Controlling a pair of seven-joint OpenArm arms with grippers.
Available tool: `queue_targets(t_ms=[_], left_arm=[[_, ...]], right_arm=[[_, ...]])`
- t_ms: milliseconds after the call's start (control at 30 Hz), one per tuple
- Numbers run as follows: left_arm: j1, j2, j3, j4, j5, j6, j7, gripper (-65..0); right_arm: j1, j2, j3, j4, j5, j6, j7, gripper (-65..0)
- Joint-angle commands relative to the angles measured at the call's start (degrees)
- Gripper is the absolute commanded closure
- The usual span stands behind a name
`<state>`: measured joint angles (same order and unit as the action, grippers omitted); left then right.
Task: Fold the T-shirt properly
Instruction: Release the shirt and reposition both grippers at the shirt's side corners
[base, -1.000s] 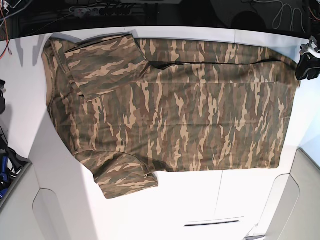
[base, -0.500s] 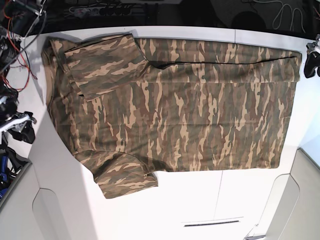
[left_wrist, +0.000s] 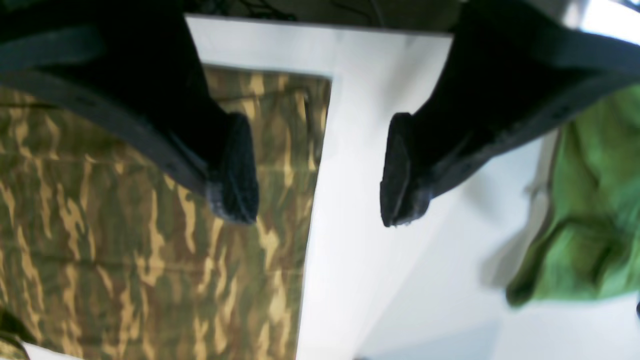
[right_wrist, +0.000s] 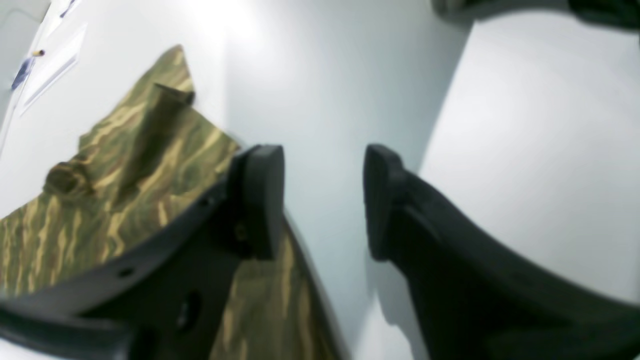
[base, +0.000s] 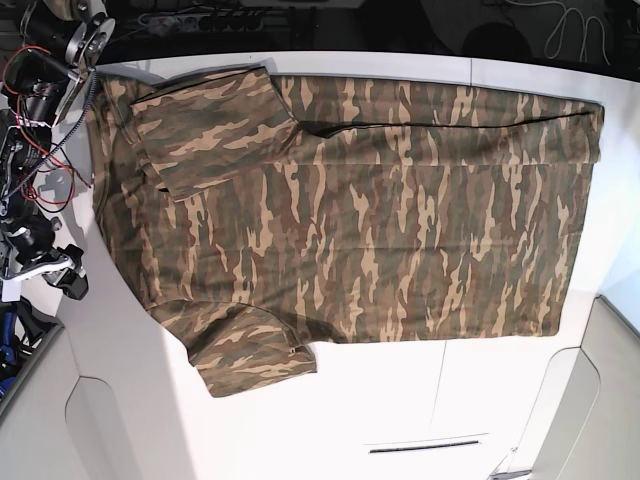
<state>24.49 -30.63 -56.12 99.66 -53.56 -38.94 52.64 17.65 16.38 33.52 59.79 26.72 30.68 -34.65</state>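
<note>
While the T-shirt (base: 350, 210) lies spread flat across the white table (base: 400, 400), one sleeve folded in, both arms hover off its edges. Left gripper (left_wrist: 320, 170), jaws wide and empty, should pinch the hem corner squarely; right gripper (right_wrist: 324, 200), parted and empty, the shoulder edge

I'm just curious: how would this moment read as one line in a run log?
stage: fold partly done | T-shirt: flat on table, one sleeve folded in | left gripper: open, empty | right gripper: open, empty
</note>
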Motion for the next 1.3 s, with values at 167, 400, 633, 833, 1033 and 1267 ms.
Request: queue_targets(t_ms=[167, 400, 633, 833, 1033, 1267], left_arm=[[-9.2, -5.2, 11.3, -8.4, 4.9, 1.9, -6.0, -41.7], [-25.0, -8.0, 24.6, -25.1, 10.7, 1.8, -10.3, -41.7], [-38.0, -9.4, 38.2, -44.5, 15.3, 1.9, -17.3, -44.1], [-46.7, -9.2, 45.9, -58.1, 16.1, 1.9, -20.5, -44.1], [-51.1, -8.7, 50.3, -63.4, 16.6, 2.8, -23.3, -44.1], [-52.1, -6.6, 50.3, -64.2, 20.4, 4.6, -25.5, -44.1]], right_arm=[[3.1, 0.9, -0.2, -2.2, 0.5, 0.7, 1.9, -26.1], [3.1, 0.9, -0.3, -2.3, -1.0, 0.7, 1.8, -26.1], [3.1, 0.9, -0.3, -3.0, -1.0, 0.7, 1.9, -26.1], [3.1, 0.9, -0.8, -3.2, -1.9, 0.7, 1.9, -26.2], [3.1, 0.9, -4.0, -8.0, -2.3, 0.6, 6.8, -34.9], [3.4, -0.3, -6.4, -12.7, -3.4, 0.6, 11.1, -36.2]])
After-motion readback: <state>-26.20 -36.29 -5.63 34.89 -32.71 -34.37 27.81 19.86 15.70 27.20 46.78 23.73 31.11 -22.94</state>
